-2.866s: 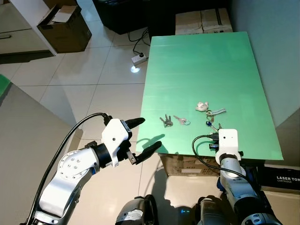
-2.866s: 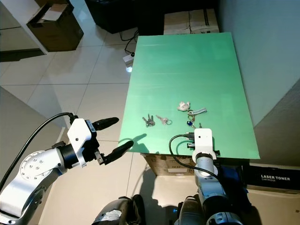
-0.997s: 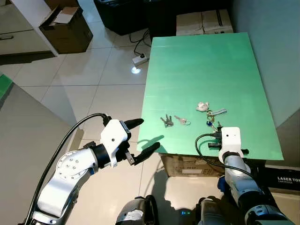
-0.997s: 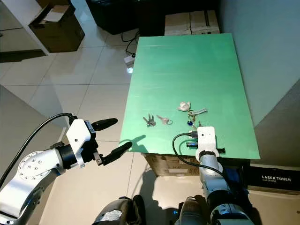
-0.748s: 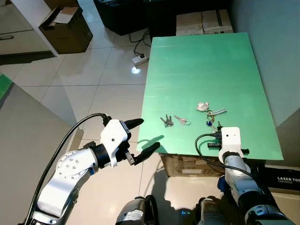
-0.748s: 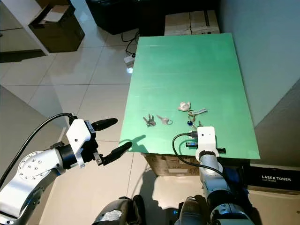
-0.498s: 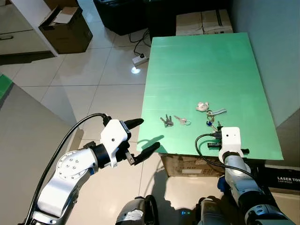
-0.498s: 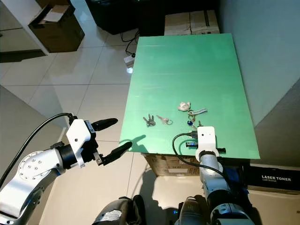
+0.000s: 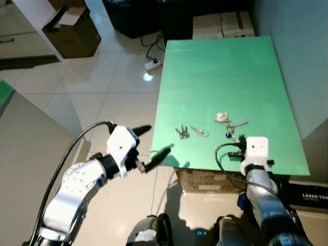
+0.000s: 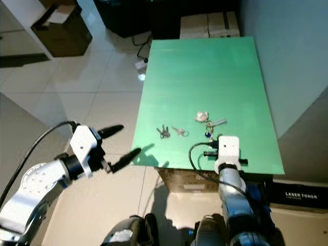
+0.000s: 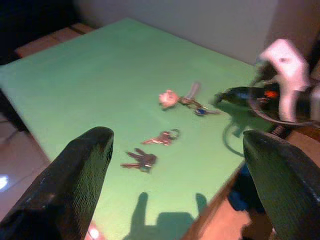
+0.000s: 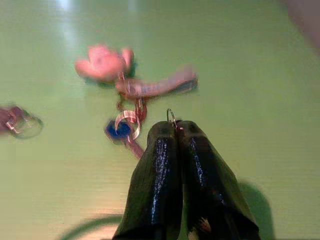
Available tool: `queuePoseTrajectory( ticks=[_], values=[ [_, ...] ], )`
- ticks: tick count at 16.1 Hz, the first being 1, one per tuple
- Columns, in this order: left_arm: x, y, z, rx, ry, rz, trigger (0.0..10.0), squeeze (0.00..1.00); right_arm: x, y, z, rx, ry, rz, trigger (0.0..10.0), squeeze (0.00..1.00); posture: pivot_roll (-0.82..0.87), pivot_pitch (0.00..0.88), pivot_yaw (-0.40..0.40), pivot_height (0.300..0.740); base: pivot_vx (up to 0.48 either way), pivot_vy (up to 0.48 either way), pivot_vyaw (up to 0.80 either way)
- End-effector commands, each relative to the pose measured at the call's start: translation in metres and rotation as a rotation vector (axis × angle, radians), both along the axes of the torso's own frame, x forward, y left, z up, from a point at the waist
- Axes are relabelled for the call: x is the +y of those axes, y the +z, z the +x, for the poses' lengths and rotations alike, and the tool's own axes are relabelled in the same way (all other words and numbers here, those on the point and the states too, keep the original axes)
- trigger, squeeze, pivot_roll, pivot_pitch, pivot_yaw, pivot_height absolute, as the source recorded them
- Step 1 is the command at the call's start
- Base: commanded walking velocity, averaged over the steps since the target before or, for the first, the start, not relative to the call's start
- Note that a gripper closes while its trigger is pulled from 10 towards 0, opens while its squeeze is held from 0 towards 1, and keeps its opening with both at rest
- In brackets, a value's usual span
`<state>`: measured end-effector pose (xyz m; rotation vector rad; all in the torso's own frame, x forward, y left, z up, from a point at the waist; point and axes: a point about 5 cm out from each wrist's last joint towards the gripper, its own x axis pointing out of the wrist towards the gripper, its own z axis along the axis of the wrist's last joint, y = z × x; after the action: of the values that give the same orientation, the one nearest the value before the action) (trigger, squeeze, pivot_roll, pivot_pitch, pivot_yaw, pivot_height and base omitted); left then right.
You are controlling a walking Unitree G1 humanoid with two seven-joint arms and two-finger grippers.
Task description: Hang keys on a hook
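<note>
A bunch of keys with a pale pink charm (image 9: 221, 116), a grey strap and a blue-capped key (image 12: 119, 130) lies near the front right of the green table (image 9: 220, 72). My right gripper (image 12: 175, 125) is right at this bunch with its fingers pressed shut, and a thin wire hook pokes out between the tips. Two smaller key sets (image 9: 182, 132) (image 9: 199, 131) lie further left. My left gripper (image 9: 156, 140) hangs open off the table's front left corner, above the floor, holding nothing.
Cardboard boxes (image 9: 223, 23) stand beyond the table's far end and another open box (image 9: 72, 31) sits on the tiled floor at the back left. A power strip (image 9: 152, 64) lies by the table. A toner carton (image 9: 312, 195) sits low on the right, by the grey wall.
My left arm has drifted slightly left, blurred in motion. The right wrist has edged a little right. The keys lie where they were.
</note>
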<state>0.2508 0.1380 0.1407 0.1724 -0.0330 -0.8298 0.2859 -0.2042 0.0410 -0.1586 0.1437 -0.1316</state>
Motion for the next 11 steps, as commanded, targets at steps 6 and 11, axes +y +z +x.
queuePoseTrajectory(
  ticks=[6, 11],
  values=[
    [0.013, -0.021, 0.031, 0.072, 0.372, -0.072, 10.0, 0.0, 0.003, 0.049, -0.019, -0.146, -0.052, 0.062, 0.0, 0.0, -0.17, 0.151, 0.154, 0.74, 0.0, 0.0, 0.0],
    [-0.004, -0.025, 0.039, 0.064, 0.343, -0.084, 10.0, 0.0, 0.001, 0.073, -0.018, -0.175, -0.043, 0.076, 0.0, 0.0, -0.23, 0.128, 0.182, 0.74, 0.0, 0.0, 0.0]
  ],
)
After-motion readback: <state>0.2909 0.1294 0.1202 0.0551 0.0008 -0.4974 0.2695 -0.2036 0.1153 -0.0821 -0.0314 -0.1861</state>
